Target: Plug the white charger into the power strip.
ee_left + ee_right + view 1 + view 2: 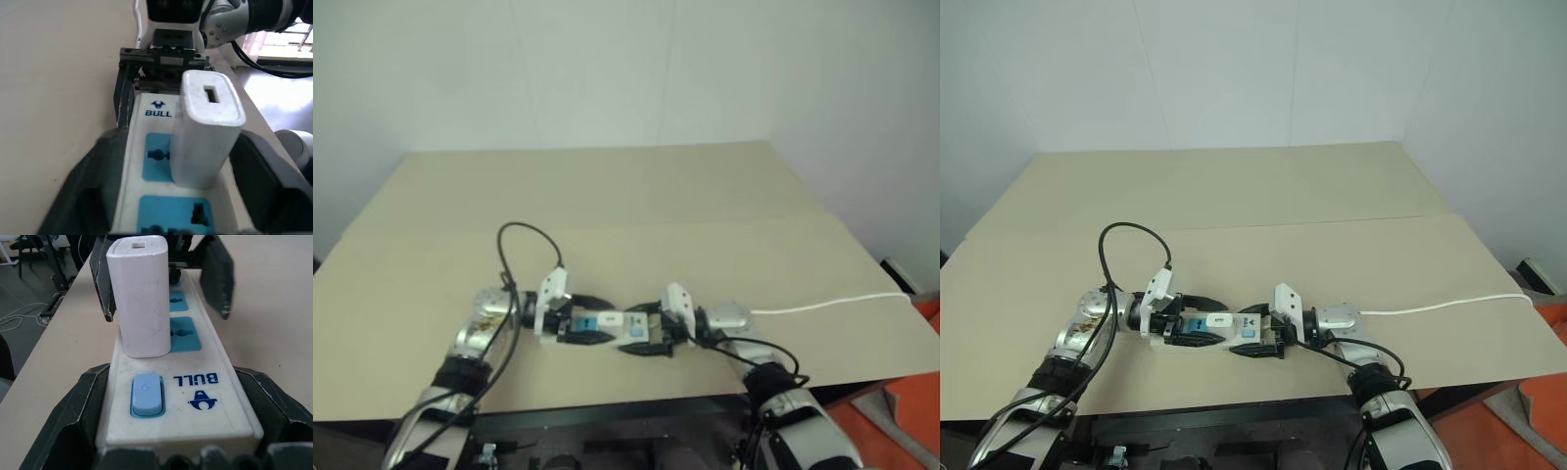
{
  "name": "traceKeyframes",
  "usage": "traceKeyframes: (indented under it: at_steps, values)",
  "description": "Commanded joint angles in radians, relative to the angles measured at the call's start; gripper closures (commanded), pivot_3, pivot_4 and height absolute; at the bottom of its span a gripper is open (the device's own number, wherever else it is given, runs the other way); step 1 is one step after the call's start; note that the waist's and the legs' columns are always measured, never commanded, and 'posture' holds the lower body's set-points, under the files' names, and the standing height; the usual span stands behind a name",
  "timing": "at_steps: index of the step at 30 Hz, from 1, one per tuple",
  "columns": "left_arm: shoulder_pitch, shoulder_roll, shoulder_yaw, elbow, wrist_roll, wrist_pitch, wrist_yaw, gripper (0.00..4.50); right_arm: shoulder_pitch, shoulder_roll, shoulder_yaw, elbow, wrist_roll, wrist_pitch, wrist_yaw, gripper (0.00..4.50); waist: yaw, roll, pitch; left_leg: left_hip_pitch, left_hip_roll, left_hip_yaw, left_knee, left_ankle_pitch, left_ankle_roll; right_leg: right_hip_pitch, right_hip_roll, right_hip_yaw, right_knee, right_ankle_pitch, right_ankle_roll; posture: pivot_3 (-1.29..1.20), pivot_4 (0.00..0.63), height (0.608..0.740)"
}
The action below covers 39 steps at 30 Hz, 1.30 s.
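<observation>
white charger (142,298) stands plugged in the power strip (195,396); left tool (1197,323) open, right tool (1258,343) grips the strip.

A beige table (607,196) stands against a plain white wall (607,69). Orange floor (911,392) shows at the right.

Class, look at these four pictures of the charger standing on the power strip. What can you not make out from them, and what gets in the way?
- White charger: its prongs and seating depth, hidden under its own body in both wrist views.
- Power strip: its far end, behind the charger and the left gripper fingers, right wrist view.
- Strip's cable: its far end, cut off past the table edge, eye views.
- Sockets: too small to count in the eye views.
</observation>
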Motion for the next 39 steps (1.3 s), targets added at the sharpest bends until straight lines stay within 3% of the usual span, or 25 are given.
traceKeyframes:
  at_steps: [1, 8, 10, 12, 18, 29, 35, 39]
  values:
    - [-0.079, 0.021, 0.077, -0.123, -0.096, 0.064, 0.001, 0.04, 0.013, 0.006, 0.041, -0.003, -0.028, 0.009, 0.017, 1.09, 0.001, -0.001, 0.000, -0.002, 0.000, 0.000, 0.000, 0.000, 0.000, -0.001, 0.000, 0.000, 0.000, 0.000, 0.000, 0.00, 0.150, 0.740]
    - [-0.199, 0.225, 0.195, -0.199, -0.197, 0.251, -0.044, 0.04, 0.033, -0.015, 0.038, -0.049, -0.022, 0.027, 0.025, 1.09, -0.006, 0.000, 0.001, -0.004, 0.000, -0.001, -0.002, 0.000, 0.000, -0.003, 0.000, -0.001, -0.003, 0.000, 0.000, 0.00, 0.150, 0.740]
    - [-0.192, 0.271, 0.215, -0.179, -0.179, 0.226, -0.044, 0.00, 0.045, -0.033, 0.023, -0.098, -0.006, 0.057, 0.017, 0.37, 0.001, 0.001, 0.002, -0.005, 0.000, -0.001, -0.002, 0.000, 0.000, -0.003, 0.000, -0.001, -0.004, -0.001, 0.000, 0.00, 0.150, 0.740]
    - [-0.171, 0.306, 0.230, -0.160, -0.161, 0.191, -0.054, 0.00, 0.060, -0.056, 0.011, -0.148, -0.002, 0.065, 0.002, 0.03, 0.006, 0.001, 0.002, -0.007, 0.000, 0.000, -0.002, 0.000, 0.000, -0.003, -0.001, -0.002, -0.006, -0.001, 0.001, 0.00, 0.150, 0.740]
    - [-0.096, 0.359, 0.265, -0.151, -0.150, 0.170, -0.032, 0.00, 0.112, -0.175, -0.058, -0.334, 0.054, 0.135, -0.010, 0.03, 0.036, 0.001, 0.003, -0.019, 0.000, 0.000, -0.001, 0.000, 0.000, -0.016, -0.002, -0.003, -0.006, -0.001, 0.001, 0.00, 0.150, 0.740]
    - [0.173, 0.473, 0.383, -0.246, -0.144, 0.204, 0.048, 0.00, 0.340, -0.543, -0.371, -0.654, 0.231, 0.308, -0.028, 0.03, 0.058, 0.001, 0.007, -0.020, 0.000, 0.001, -0.002, -0.001, 0.000, -0.017, -0.003, -0.003, -0.007, -0.001, 0.000, 0.00, 0.150, 0.740]
    - [0.330, 0.488, 0.483, -0.375, -0.202, 0.273, 0.094, 0.00, 0.439, -0.629, -0.500, -0.702, 0.285, 0.353, -0.053, 0.03, 0.057, 0.000, 0.008, -0.019, 0.000, 0.003, -0.001, -0.001, 0.000, -0.017, -0.004, -0.002, -0.007, -0.001, 0.000, 0.00, 0.150, 0.740]
    - [0.389, 0.478, 0.515, -0.445, -0.232, 0.296, 0.114, 0.00, 0.466, -0.639, -0.520, -0.717, 0.295, 0.372, -0.075, 0.03, 0.058, 0.000, 0.008, -0.019, 0.000, 0.003, -0.001, -0.001, 0.000, -0.017, -0.004, -0.002, -0.007, -0.001, 0.000, 0.00, 0.150, 0.740]
